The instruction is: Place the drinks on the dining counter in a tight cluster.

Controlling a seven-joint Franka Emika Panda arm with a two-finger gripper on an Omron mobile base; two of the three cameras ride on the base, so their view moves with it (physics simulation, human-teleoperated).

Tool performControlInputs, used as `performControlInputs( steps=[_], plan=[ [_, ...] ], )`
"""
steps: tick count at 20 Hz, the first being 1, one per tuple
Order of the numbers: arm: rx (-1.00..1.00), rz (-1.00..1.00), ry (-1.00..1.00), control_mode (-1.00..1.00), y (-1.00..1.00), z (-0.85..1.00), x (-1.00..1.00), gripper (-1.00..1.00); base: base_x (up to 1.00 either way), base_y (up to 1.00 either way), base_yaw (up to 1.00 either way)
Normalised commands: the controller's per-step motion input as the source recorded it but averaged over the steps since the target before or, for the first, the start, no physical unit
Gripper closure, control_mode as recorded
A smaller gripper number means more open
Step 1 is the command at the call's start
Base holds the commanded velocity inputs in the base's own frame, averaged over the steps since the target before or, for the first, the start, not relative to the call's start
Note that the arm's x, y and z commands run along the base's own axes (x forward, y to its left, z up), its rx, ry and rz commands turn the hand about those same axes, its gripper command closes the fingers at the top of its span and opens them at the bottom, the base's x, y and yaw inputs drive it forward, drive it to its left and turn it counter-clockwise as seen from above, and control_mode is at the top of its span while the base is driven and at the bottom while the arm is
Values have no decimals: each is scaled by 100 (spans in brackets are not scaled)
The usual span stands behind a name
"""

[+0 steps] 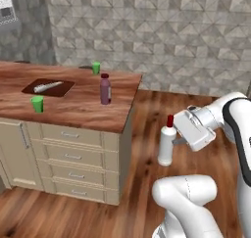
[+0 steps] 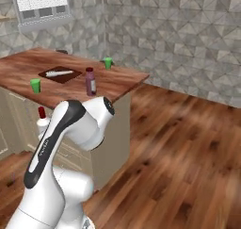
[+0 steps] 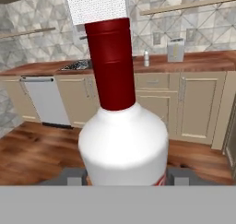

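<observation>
My gripper (image 1: 175,138) is shut on the slim white bottle with a red cap (image 1: 166,145), holding it upright in the air over the floor, right of the dining counter (image 1: 73,112) and below its top. The hand view shows this bottle (image 3: 122,144) close up between the fingers (image 3: 69,177); from the right base it peeks out (image 2: 42,121) behind my arm. The wide dark-purple bottle with a maroon cap (image 1: 105,89) (image 2: 90,82) stands upright on the dining counter (image 2: 123,79) near its right edge.
On the counter lie a dark cutting board with a knife (image 1: 48,87) (image 2: 60,74) and two green cups (image 1: 37,104) (image 1: 96,68). Cream drawers (image 1: 73,156) sit under the slab. Open wood floor (image 2: 188,148) spreads to the right. Far cabinets and a dishwasher (image 3: 46,101) show in the hand view.
</observation>
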Motion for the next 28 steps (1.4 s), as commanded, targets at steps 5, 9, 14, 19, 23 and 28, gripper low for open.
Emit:
performControlInputs(
  steps=[5,9,14,19,23,28],
  plan=[
    [0,0,0,100,0,0,0,100,87,-100,30],
    [0,0,0,100,0,0,0,100,82,-100,41],
    [0,0,0,100,0,0,0,100,91,-100,48],
    [0,0,0,100,0,0,0,100,76,-100,51],
    [0,0,0,100,0,0,0,100,59,-100,47],
    [0,0,0,100,0,0,0,100,38,-67,38]
  ],
)
